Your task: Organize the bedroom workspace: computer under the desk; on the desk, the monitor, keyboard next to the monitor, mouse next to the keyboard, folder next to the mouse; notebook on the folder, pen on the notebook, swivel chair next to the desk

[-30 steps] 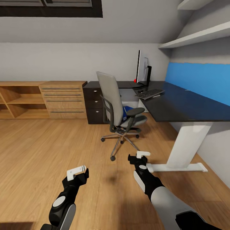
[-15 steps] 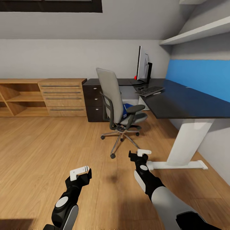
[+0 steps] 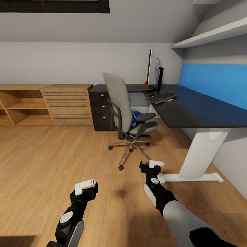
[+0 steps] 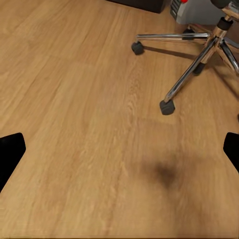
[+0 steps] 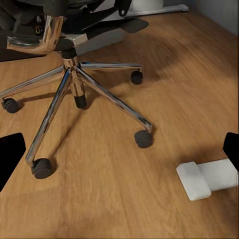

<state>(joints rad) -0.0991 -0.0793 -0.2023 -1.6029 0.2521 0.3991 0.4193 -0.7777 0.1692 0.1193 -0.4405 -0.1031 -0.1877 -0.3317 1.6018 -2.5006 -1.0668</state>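
The grey swivel chair [image 3: 120, 103] stands on the wood floor in front of the black desk [image 3: 199, 111], its back toward me. A blue folder [image 3: 137, 116] lies on its seat. On the desk stand the monitor [image 3: 153, 72], seen edge-on, and the keyboard [image 3: 161, 97] in front of it. A light grey computer [image 4: 199, 11] sits under the desk behind the chair. My left gripper [image 3: 85, 185] and right gripper [image 3: 152, 166] hang open and empty above the floor, short of the chair's chrome base [image 5: 74, 79].
A wooden cabinet with open shelves [image 3: 51, 104] lines the back wall at left, beside the desk's black drawers [image 3: 100, 111]. The desk's white leg and foot [image 3: 200, 154] stand just right of my right gripper. Wall shelves [image 3: 209, 36] hang above the desk.
The head view shifted a little early on, bringing the chair and desk slightly closer. Since then my right gripper has edged slightly to the right. The chair, the folder and the desk items have not moved.
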